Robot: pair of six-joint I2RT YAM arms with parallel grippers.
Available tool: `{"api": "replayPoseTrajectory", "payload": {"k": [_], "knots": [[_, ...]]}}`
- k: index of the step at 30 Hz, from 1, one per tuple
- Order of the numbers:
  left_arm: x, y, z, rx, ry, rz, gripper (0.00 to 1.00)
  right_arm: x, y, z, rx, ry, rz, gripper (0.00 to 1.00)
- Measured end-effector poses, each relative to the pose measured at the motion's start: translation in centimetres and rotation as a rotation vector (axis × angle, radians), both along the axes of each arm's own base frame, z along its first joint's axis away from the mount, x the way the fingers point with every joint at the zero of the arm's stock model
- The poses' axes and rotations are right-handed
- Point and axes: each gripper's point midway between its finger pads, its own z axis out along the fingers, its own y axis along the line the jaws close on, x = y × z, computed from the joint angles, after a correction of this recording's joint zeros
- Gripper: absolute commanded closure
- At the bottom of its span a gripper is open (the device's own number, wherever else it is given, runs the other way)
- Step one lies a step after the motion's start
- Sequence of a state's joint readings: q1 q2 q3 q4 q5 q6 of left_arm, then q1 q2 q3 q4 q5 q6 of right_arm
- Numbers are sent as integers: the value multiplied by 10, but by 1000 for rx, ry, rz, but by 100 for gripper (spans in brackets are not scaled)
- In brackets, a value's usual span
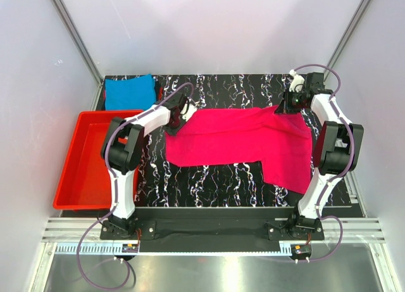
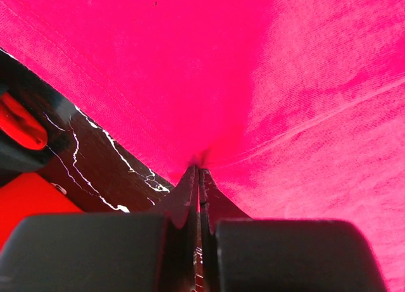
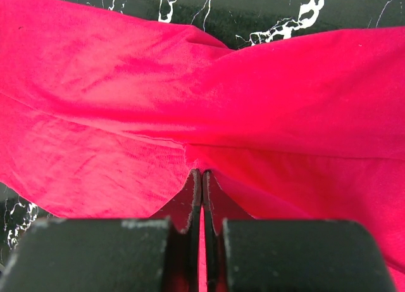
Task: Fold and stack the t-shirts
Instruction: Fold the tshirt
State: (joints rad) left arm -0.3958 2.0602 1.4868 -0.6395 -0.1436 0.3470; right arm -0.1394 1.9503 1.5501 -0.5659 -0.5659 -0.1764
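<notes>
The magenta-pink t-shirt (image 1: 243,142) lies spread across the black marbled table, one flap reaching toward the front right. My left gripper (image 1: 181,112) pinches its far left corner; in the left wrist view the jaws are shut on the pink cloth (image 2: 253,83), which puckers at the fingertips (image 2: 190,178). My right gripper (image 1: 292,101) holds the far right corner, shut on the pink fabric (image 3: 190,83) with cloth showing between the fingers (image 3: 193,184). The turquoise-blue t-shirt (image 1: 130,92) lies folded at the far left corner of the table.
A red plastic tray (image 1: 81,178) stands at the left, beside the left arm, its rim also in the left wrist view (image 2: 25,203). White walls close in the table on three sides. Bare marbled table (image 1: 215,184) shows in front of the pink shirt.
</notes>
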Motion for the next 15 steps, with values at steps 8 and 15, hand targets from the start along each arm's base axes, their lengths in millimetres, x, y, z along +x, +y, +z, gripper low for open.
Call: {"api": "replayPoseTrajectory", "payload": {"k": [8,15], "knots": [[9,4,11,33,-38,28,100,3,-8,1,-43,-1,-29,100],[38,2,42,33,-150,73,100,14,-16,12,-81,-39,-52,100]]}}
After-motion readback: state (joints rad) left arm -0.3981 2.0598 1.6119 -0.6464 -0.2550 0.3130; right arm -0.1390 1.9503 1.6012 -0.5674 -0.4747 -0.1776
